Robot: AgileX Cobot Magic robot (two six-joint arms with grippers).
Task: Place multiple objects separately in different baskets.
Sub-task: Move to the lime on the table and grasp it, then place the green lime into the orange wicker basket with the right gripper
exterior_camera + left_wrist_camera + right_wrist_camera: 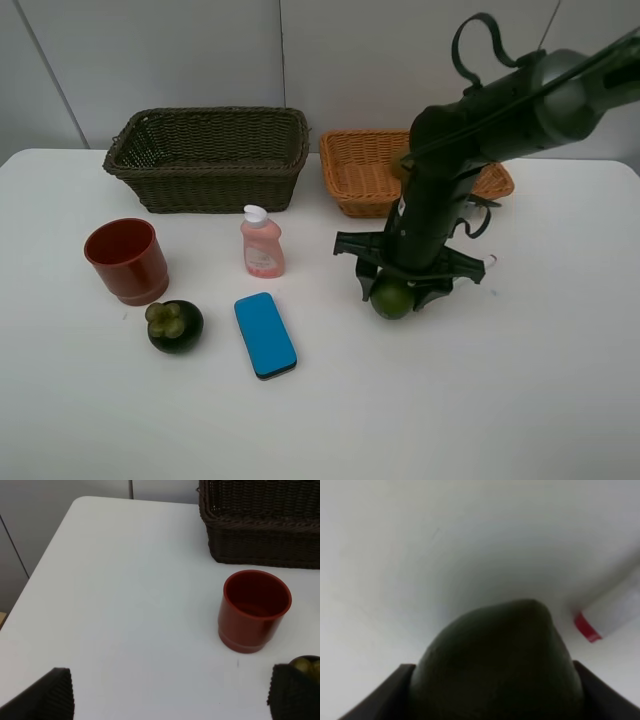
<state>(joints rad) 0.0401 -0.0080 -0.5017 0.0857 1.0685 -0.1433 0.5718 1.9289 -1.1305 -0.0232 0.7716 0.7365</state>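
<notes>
Item: green lime [390, 300], on the white table [520, 380] straight beneath my right pincer [398, 293], whose fingers pinched it from both sides; the light orange basket [350, 180] lay just behind, on my right arm's side.

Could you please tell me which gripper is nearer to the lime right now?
Right. The right gripper is closed around the lime; the left gripper hangs open facing the red cup, toward the opposite end of the table.
</notes>
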